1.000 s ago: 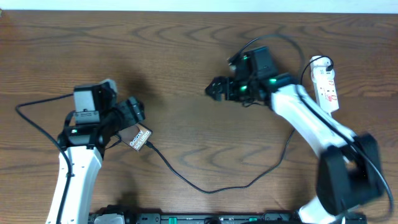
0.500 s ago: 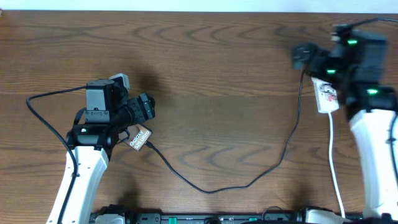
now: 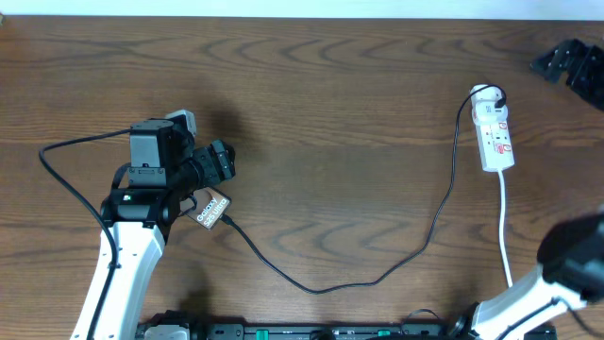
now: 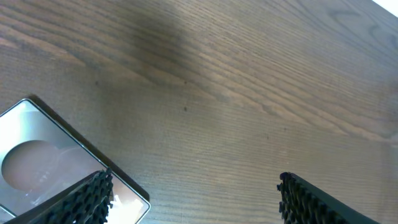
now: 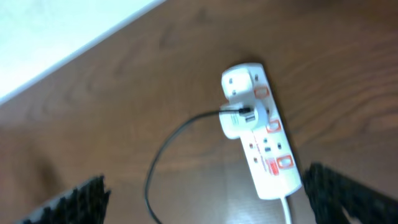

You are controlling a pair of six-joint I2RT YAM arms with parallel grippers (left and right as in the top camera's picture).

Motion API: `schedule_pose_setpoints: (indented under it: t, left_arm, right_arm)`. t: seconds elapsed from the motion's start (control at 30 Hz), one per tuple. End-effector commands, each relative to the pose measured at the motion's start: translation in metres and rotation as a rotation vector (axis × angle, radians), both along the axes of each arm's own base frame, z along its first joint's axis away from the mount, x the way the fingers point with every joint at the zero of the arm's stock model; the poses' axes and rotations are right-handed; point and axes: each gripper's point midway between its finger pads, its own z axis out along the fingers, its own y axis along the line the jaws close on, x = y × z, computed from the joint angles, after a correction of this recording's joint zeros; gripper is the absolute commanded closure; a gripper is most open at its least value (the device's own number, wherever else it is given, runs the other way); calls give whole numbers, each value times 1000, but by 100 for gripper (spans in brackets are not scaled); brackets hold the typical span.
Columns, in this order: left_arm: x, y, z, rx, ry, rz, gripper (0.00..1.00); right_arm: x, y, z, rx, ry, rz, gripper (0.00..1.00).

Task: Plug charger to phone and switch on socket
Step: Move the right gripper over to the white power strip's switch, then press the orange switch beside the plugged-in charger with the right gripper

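The phone [image 3: 213, 208] lies screen up on the table at the left, and its corner [image 4: 43, 165] shows at the lower left of the left wrist view. My left gripper [image 3: 219, 162] hovers well above it, open [image 4: 193, 199], one finger [image 4: 87, 199] over the phone's corner. The charger cable [image 3: 321, 287] runs from the phone's lower end in a long curve to a plug in the socket [image 3: 495, 138]; whether its tip sits in the phone I cannot tell. My right gripper [image 3: 559, 64] is open [image 5: 205, 199] at the far right, up above the socket [image 5: 258, 130].
The socket's white cord [image 3: 505, 236] runs toward the front edge at the right. A thick black arm cable [image 3: 71, 151] loops left of the left arm. A white wall strip [image 5: 56, 37] borders the table's far edge.
The right arm swung from the table's middle to the socket, then on to the far right corner. The left arm shifted slightly right early on and has stayed still since.
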Motion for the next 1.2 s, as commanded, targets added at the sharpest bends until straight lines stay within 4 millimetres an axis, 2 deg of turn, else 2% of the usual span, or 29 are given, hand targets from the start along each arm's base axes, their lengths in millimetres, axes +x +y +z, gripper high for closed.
schedule_pose_setpoints:
  t: [0.0, 0.2, 0.4, 0.73, 1.17]
  left_arm:
    - [6, 0, 14, 15, -41, -10, 16]
    - [6, 0, 14, 15, -40, -10, 16]
    - [6, 1, 12, 18, -36, -9, 16]
    - [7, 1, 7, 18, -18, -9, 16]
    - [6, 1, 6, 18, -15, -9, 16]
  right_arm:
    - [18, -8, -20, -6, 14, 79, 1]
    - [27, -12, -85, 58, 135, 110, 1]
    - [24, -10, -123, 87, 209, 159, 1]
    - [24, -9, -153, 124, 263, 166, 1]
    - [37, 25, -174, 162, 282, 233, 1]
